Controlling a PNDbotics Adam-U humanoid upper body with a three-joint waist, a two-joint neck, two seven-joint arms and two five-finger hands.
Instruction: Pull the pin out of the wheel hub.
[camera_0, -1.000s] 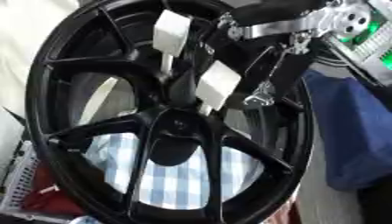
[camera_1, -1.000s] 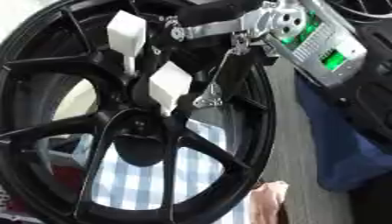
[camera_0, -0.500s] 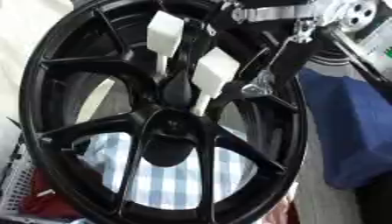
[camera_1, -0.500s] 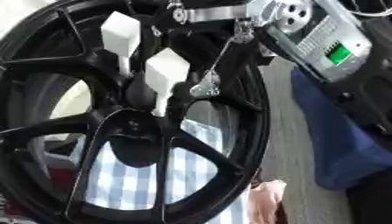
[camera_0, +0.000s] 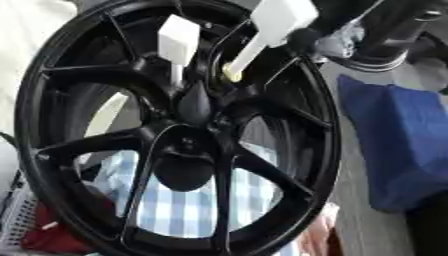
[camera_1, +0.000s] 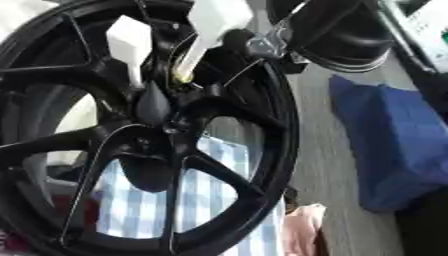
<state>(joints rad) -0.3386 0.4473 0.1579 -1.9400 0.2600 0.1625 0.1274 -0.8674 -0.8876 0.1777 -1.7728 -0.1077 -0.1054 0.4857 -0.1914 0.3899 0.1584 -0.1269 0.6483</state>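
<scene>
Right hand at the hub, holding one white pin by its head

Left eye view: the black wheel hub (camera_0: 179, 135) stands nearly upright, spokes facing me, so a pin pokes out where an arm can reach it. One white pin sits near its centre; this left pin (camera_0: 178, 40) stands alone, untouched. The right hand (camera_0: 306, 37) comes in from the upper right, dark fingers curled round the block head of the right pin (camera_0: 262, 35), whose slim shaft slants down to a yellowish tip out of its hole, up and right of the hub's centre.

Right eye view: the same grip shows higher on the pin, wrist behind it, which I judge suited a straight pull outward. A blue cloth (camera_1: 385, 145) lies right; checked fabric (camera_1: 140, 200) shows through the spokes. The left hand appears nowhere.
</scene>
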